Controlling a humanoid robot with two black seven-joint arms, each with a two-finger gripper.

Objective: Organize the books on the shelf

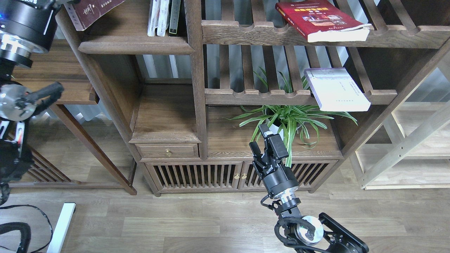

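Only the lower corner of the dark maroon book (92, 10) shows at the top left edge, tilted over the left end of the walnut shelf (135, 45). My left gripper (56, 2) is at that book's left side, mostly cut off by the frame edge, and appears shut on it. The thick red book (321, 21) lies flat on the upper slatted rack. Below it, the pale white book (336, 89) lies on the lower slatted rack, jutting over the rail. My right gripper (260, 140) hangs open and empty, low in front of the cabinet.
Thin white and dark-spined books (164, 17) stand at the shelf's right end against the post (197, 77). A spider plant (290, 119) sits just behind my right gripper. A side table (52, 80) stands at the left, a pale wooden rack (407, 140) at the right.
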